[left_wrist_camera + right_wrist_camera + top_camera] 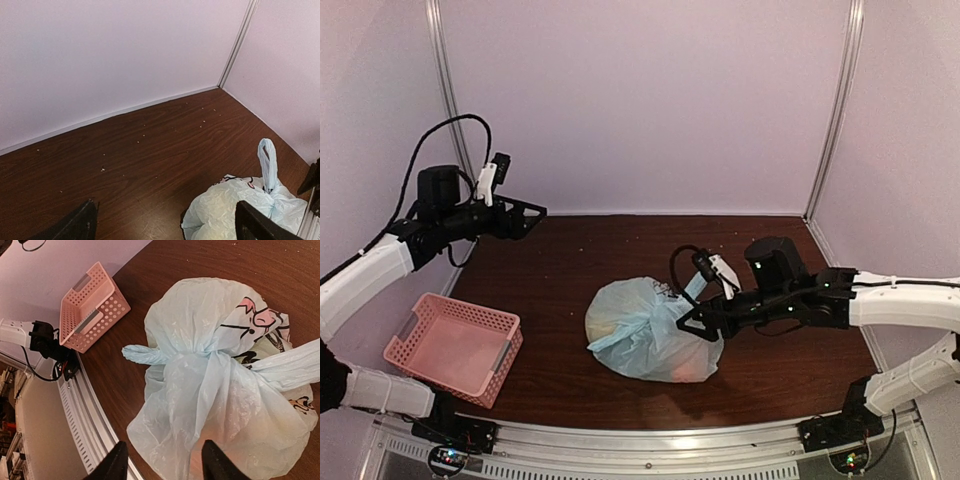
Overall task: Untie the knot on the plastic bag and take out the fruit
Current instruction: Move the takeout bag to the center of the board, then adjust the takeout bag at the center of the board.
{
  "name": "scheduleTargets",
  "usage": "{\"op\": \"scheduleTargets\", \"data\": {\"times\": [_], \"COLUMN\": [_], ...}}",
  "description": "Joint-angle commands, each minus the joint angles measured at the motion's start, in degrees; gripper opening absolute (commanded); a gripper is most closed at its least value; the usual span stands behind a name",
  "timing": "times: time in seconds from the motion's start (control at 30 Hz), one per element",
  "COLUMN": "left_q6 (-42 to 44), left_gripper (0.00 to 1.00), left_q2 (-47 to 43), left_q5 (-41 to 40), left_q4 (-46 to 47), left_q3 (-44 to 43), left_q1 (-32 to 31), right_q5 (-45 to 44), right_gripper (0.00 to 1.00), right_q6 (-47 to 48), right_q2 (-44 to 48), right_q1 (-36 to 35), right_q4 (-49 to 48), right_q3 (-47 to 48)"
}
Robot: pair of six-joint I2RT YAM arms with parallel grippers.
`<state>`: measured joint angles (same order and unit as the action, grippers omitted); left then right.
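A dark wood-grain table (620, 250) carries the plastic bag (640, 335), which sits slumped a little right of centre, tied shut and bulging, well apart from the pink perforated basket (455, 345) at the near left edge. The right gripper (164, 445) hangs directly over the bag's near flank, its fingers parted and clamping nothing, the film showing in the gap between them. The left gripper (165, 205) is held high near the back left corner, fingers spread wide and empty. The knot (212, 352) sits on top of the bag, one handle loop (145, 354) trailing toward the basket and the other (290, 367) running off the opposite way. The fruit (685, 370) shows only as a faint warm tint through the plastic. The film looks thin, soft and slippery, likely to stretch or tear under a hard pull, so a loop close to the knot seems the safer hold.
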<state>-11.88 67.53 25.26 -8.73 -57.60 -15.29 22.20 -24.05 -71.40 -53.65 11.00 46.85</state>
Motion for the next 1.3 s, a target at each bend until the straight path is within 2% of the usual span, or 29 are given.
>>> {"op": "scheduleTargets", "data": {"times": [0.0, 0.07, 0.13, 0.33, 0.47, 0.8, 0.93, 1.07, 1.27], "left_q6": [-3.1, -6.0, -9.3, -16.9, -19.8, -22.4, -22.1, -21.3, -20.9], "left_gripper": [0.97, 0.98, 0.97, 0.98, 0.98, 0.98, 0.97, 0.97, 0.97], "left_q2": [-0.4, -1.3, -2.1, 0.1, 4.1, 13.0, 17.5, 21.0, 23.3], "left_q5": [-0.9, -2.9, -4.8, -5.7, -8.4, -0.7, 1.1, 1.4, 3.1], "left_q4": [2.5, 2.6, 3.7, 8.3, 10.5, 19.3, 21.0, 21.8, 23.9], "left_q3": [1.1, 2.1, 4.1, 9.1, 10.9, 11.8, 10.3, 9.7, 11.4], "left_q1": [-3.7, -5.7, -7.5, -14.2, -17.8, -20.2, -21.1, -21.5, -23.3], "right_q5": [-12.7, -19.4, -22.8, -17.5, -13.5, -5.4, -4.7, -4.6, -3.8], "right_gripper": [0.7, 0.81, 0.86, 0.87, 0.96, 0.88, 0.84, 0.75, 0.73], "right_q6": [0.0, -0.4, -1.1, -1.2, -1.2, -3.0, -3.8, -4.0, -3.9], "right_q2": [5.9, 7.8, 8.7, 5.7, 1.0, -5.7, -7.3, -9.2, -12.7], "right_q1": [0.0, 1.0, 3.2, 7.5, 8.1, 8.1, 8.1, 8.1, 8.0], "right_q4": [3.7, 7.1, 9.3, 6.0, 3.1, -5.5, -7.6, -9.4, -12.4], "right_q3": [1.0, 1.9, 2.1, 1.2, 1.7, -0.4, -1.0, -0.7, 1.5]}}
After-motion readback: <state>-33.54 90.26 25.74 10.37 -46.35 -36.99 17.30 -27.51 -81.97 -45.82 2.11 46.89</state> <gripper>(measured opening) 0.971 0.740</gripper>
